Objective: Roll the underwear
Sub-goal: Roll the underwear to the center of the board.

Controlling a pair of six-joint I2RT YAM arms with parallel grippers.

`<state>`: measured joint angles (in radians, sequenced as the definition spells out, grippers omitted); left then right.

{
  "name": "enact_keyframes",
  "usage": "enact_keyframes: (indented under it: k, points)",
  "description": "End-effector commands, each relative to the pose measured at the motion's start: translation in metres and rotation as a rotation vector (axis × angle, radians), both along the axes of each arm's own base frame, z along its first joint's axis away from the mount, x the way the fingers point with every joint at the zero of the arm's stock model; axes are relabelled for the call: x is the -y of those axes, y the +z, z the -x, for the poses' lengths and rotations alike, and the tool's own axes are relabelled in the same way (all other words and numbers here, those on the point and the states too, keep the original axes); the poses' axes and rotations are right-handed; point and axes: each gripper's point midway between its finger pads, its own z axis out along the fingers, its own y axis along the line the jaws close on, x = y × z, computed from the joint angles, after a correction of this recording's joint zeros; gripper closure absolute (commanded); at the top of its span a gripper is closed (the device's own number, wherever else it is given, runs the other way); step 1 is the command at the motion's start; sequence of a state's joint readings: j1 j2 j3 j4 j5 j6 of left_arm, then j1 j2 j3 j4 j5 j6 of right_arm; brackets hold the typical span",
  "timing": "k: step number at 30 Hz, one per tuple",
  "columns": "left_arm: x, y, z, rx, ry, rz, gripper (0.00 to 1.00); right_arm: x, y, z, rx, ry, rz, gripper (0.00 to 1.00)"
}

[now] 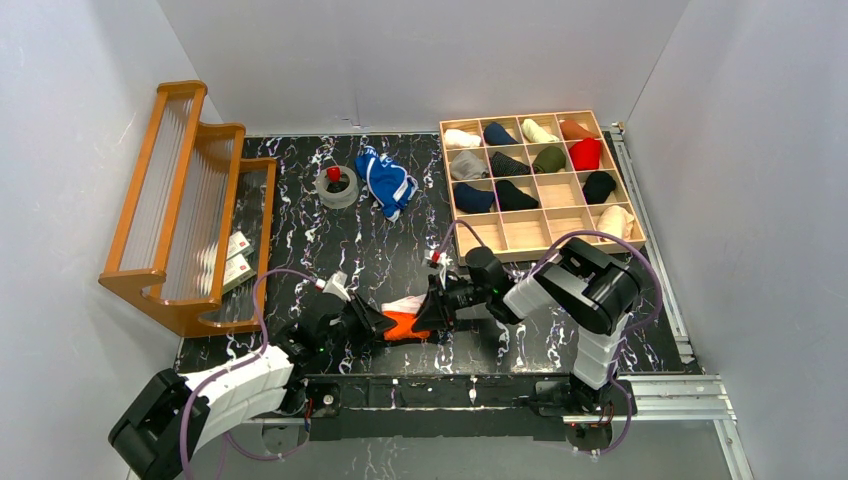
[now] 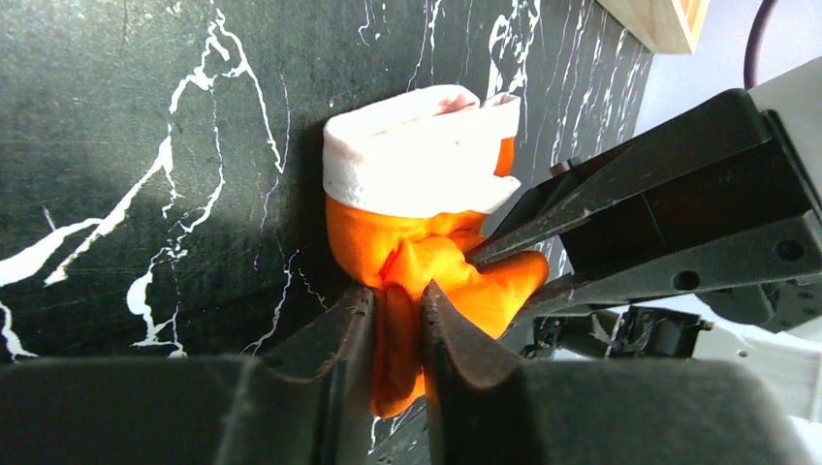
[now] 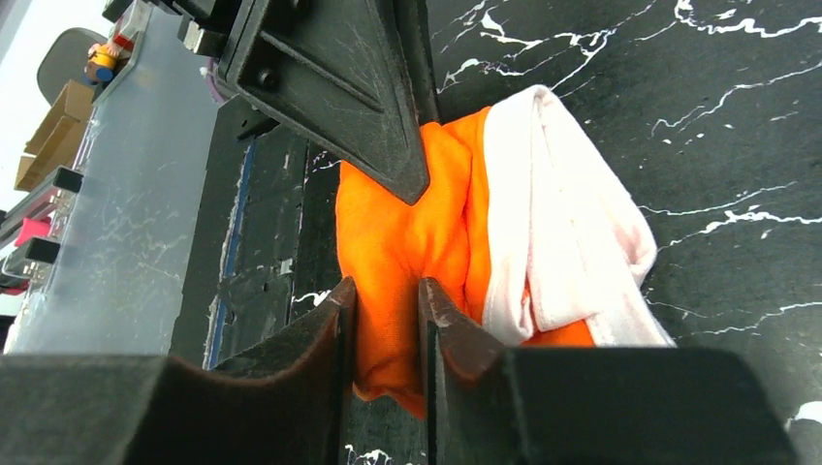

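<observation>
Both the left jaws and the right jaws are clenched on the bunched orange underwear (image 1: 405, 326) at the counter's (image 1: 400, 260) six o'clock edge.

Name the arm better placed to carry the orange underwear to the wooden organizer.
Right, likely. The right gripper and left gripper both pinch the orange underwear, but the wooden organizer lies to the right, its empty front cells nearest that gripper.
</observation>
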<state>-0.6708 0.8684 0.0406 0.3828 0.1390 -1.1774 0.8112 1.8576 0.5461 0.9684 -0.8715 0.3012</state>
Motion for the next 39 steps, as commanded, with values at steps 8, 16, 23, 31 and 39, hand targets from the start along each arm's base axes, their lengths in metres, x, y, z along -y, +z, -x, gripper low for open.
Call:
enact_keyframes:
  k: [8,16,23,31,39]
  points:
    - [-0.009,-0.002,-0.008,0.014,0.018,-0.098,1.00,0.025,-0.025,-0.007,0.015,-0.094,0.185,0.26]
    - [-0.006,0.005,-0.011,0.013,0.007,-0.113,1.00,0.025,0.022,-0.022,0.391,-0.110,0.045,0.24]
    - [-0.008,0.006,-0.011,-0.017,0.021,-0.131,1.00,-0.002,0.050,-0.026,0.828,-0.044,0.002,0.27]
    - [-0.013,0.003,-0.011,-0.041,0.036,-0.166,1.00,-0.029,0.029,-0.009,1.015,0.053,0.020,0.43]
    - [-0.017,0.005,-0.011,-0.036,0.058,-0.172,1.00,-0.013,-0.013,-0.005,0.945,0.031,0.149,0.89]
